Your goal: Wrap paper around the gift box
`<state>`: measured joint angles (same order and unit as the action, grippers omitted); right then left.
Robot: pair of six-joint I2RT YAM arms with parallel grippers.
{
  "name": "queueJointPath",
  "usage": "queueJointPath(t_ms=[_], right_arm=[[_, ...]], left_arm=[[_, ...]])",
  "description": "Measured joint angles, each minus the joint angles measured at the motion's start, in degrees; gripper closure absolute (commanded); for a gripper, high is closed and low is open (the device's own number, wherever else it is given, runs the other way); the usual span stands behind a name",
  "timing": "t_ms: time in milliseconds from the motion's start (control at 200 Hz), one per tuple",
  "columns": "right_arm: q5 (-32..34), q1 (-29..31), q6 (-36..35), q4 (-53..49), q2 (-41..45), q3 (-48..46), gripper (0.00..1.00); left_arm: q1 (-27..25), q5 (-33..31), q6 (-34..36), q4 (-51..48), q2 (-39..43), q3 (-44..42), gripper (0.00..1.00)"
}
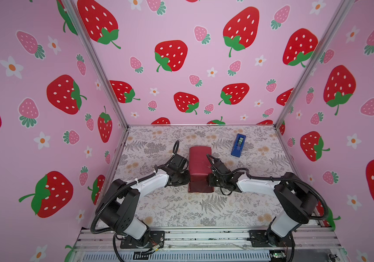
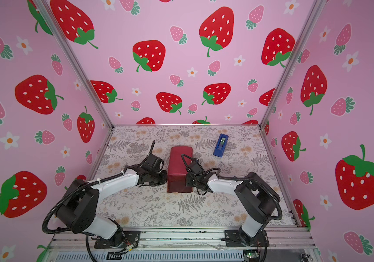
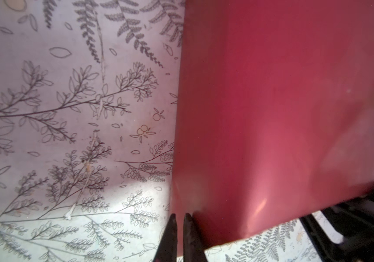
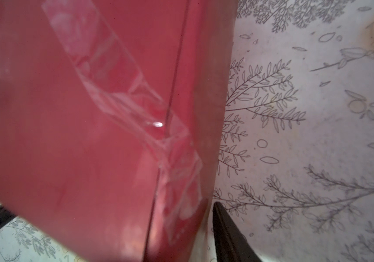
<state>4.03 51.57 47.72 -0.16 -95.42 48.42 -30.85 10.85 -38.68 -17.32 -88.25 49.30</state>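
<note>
A dark red sheet, the paper [image 1: 198, 169], lay folded into a long, rounded, tunnel-like bundle on the floral-patterned bench [image 1: 181, 211], squarely between the two sets of fingers. Its surface was smooth and slightly glossy, with softly rounded top edges, and it widened a little at the end nearest the arm bases. In the right wrist view a straight seam [image 4: 178, 68] ran along it where one edge overlapped, crossed by a wrinkled strip of clear tape [image 4: 104, 74]. The left fingers [image 3: 170, 240] were pressed almost together, tips touching the bundle's lower side wall. Only one of the right fingers [image 4: 227, 238] showed, just beside the opposite wall; whether that pair was spread or pinching could not be told. A blue tape dispenser [image 1: 238, 145] lay beyond the right fingers, well apart from the paper.
</note>
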Motion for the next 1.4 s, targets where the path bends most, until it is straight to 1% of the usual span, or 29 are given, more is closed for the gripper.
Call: queueJointPath(t_ms=[285,570,1005,1216,1401], right_arm=[[-0.48,0.00,-0.04,0.13,0.00,0.00,0.60],[-0.59,0.00,-0.04,0.20,0.00,0.00,0.62],[-1.09,0.00,-0.02,0.55,0.00,0.00,0.64],[-1.25,0.00,-0.02,0.63,0.00,0.00,0.64],[-1.57,0.00,-0.02,0.98,0.02,0.00,0.65]], left_arm=[[-0.28,2.25,-2.03,3.39,-1.38,-0.13,0.88],[-1.16,2.29,-4.22,6.54,-3.02,-2.12,0.89],[-1.68,2.95,-11.23,17.88,-3.08,-9.31,0.91],[-1.97,3.37,-13.68,21.27,-3.08,-9.75,0.91],[-2.05,3.98,-14.40,22.93,-3.15,-9.75,0.91]])
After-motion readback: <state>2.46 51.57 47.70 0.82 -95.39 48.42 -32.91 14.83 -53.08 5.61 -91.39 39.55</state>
